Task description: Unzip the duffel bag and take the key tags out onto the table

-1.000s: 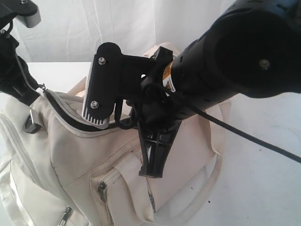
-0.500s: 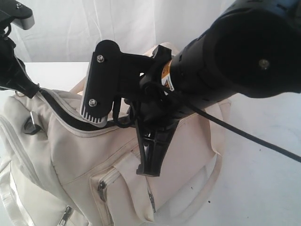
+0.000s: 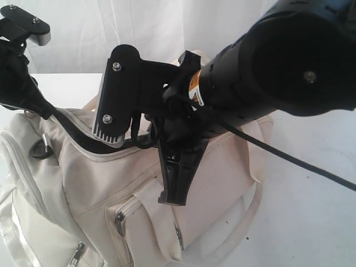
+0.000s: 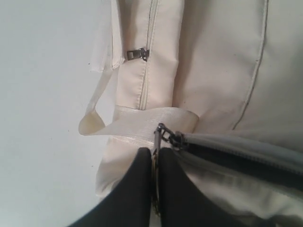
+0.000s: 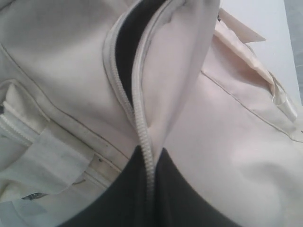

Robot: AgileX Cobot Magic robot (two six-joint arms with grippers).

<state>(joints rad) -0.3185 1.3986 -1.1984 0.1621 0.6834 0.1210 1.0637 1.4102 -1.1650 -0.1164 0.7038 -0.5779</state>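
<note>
- The left gripper (image 4: 155, 153) is at the left end of the duffel bag (image 3: 111, 178). Its two black fingers are pressed together, pinching the metal zipper pull (image 4: 162, 134) of the top zipper.
- A black D-ring (image 3: 39, 147) hangs on that same end of the bag, just below the gripper.
- A strap (image 4: 118, 125) loops out from the bag's end, just beside the pull.
- From the pull, the top opening (image 3: 83, 139) runs to the right along the bag as a narrow dark gap with a grey edge. It is part-way unzipped.
- On the side of the bag facing the exterior camera, a pocket (image 3: 144, 222) sits below the opening, zipped shut.
- The right gripper (image 5: 149, 153) is at the middle of the bag's top. Its fingers are closed tight on the zipper edge (image 5: 142, 127) of the opening, with the row of teeth running between them.
- The bag lies on the white table (image 3: 311, 222), whose bare top shows to the right of the bag.
</note>
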